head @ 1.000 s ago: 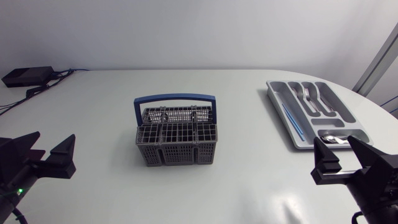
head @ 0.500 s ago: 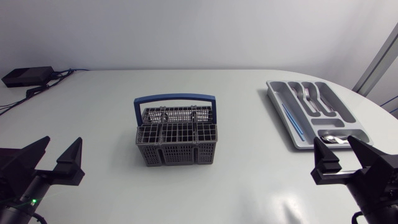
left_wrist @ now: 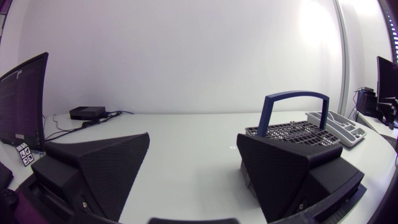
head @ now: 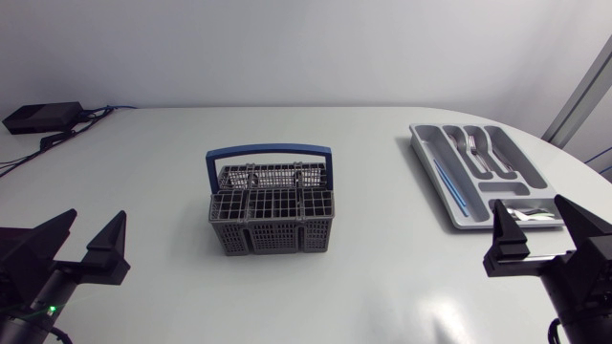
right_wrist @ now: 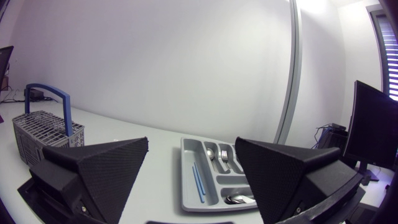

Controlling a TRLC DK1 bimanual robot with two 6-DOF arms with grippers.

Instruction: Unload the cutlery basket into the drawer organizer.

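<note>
The right gripper (head: 537,225) faces the grey plastic drawer organizer (head: 426,158) ahead of its jaws. It and the left gripper (head: 93,227) gape wide and empty. The blue-handled grey mesh cutlery basket (head: 273,218) looks unloaded.

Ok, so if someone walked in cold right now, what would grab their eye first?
The grey basket with its blue handle stands alone mid-table, with no cutlery showing above its rim. Far right lies the organizer, already holding forks and spoons. The left gripper and right gripper sit open and empty at the near corners.
</note>
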